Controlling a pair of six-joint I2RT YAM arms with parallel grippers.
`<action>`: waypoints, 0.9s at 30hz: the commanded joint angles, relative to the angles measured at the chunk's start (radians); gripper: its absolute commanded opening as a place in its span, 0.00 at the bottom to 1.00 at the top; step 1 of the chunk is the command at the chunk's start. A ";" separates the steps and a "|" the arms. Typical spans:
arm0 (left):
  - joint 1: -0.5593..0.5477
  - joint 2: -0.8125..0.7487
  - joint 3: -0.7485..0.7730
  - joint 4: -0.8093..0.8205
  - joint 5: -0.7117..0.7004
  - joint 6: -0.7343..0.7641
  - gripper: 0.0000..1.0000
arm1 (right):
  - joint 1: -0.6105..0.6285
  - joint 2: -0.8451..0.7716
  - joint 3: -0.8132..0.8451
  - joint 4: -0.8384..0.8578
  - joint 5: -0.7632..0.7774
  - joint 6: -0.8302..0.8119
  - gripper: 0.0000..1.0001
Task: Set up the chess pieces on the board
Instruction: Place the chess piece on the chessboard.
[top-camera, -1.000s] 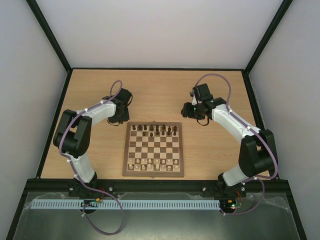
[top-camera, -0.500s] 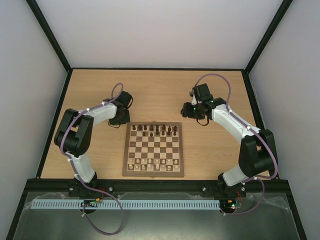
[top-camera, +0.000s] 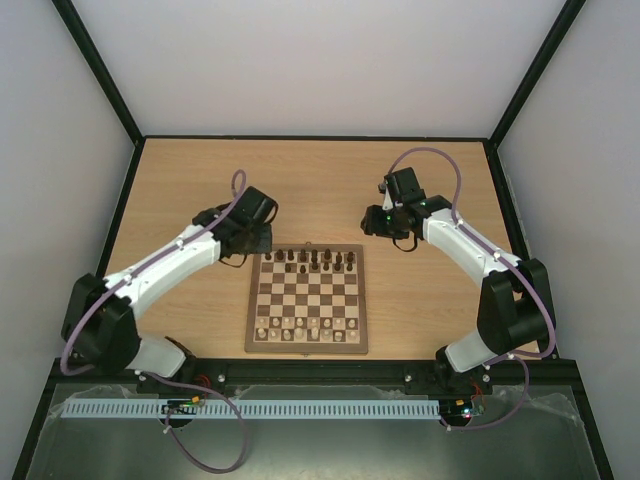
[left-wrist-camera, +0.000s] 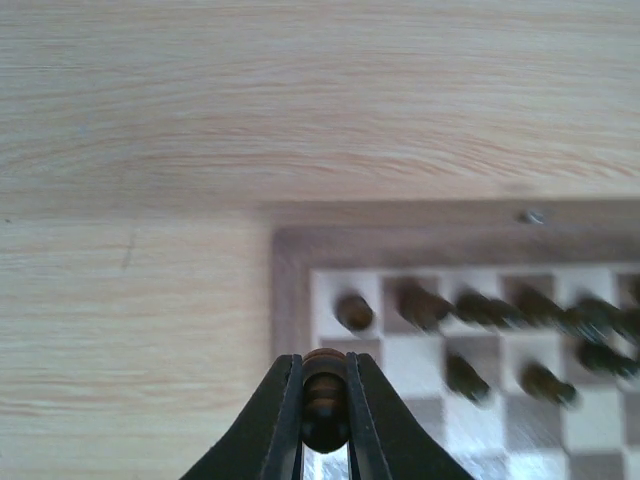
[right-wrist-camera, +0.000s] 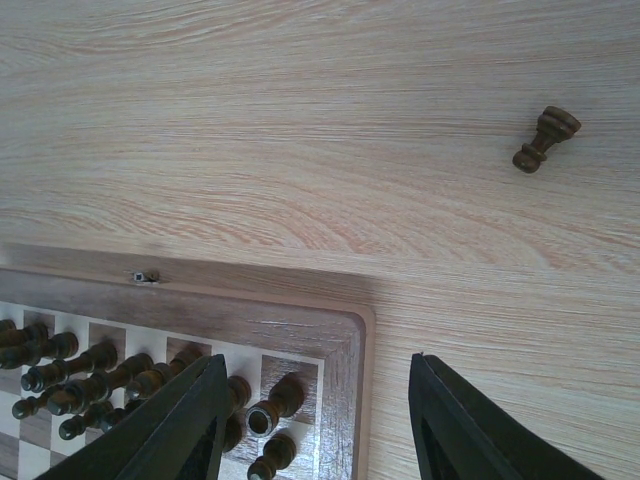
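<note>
Nearest the arm bases, small pale cream wooden chessmen (top-camera: 303, 335) are standing in the near rows of the square brown-and-cream checkered wooden chessboard (top-camera: 308, 348). Tiny dark brown wooden chessmen (top-camera: 312, 260) are occupying its far rows. At the far left corner, the left gripper (left-wrist-camera: 324, 368) is pinching one dark brown chessman (left-wrist-camera: 325, 410) above the leftmost column. By the far right corner, the right gripper (right-wrist-camera: 318, 370) is hanging spread and empty. Beyond it, a lone dark brown chessman (right-wrist-camera: 546, 139) is sitting apart on the light wood tabletop (right-wrist-camera: 300, 120).

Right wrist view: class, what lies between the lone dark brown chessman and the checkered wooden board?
Only bare light wood tabletop, chessman to board; right wrist view.
</note>
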 joint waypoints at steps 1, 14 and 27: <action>-0.113 -0.088 -0.022 -0.126 0.002 -0.053 0.06 | 0.006 0.010 -0.010 -0.018 0.010 -0.014 0.51; -0.226 0.033 -0.041 -0.031 0.015 -0.096 0.08 | 0.006 0.024 -0.005 -0.022 0.026 -0.014 0.51; -0.217 0.146 -0.030 0.051 0.016 -0.071 0.10 | 0.006 0.028 -0.005 -0.020 0.025 -0.014 0.51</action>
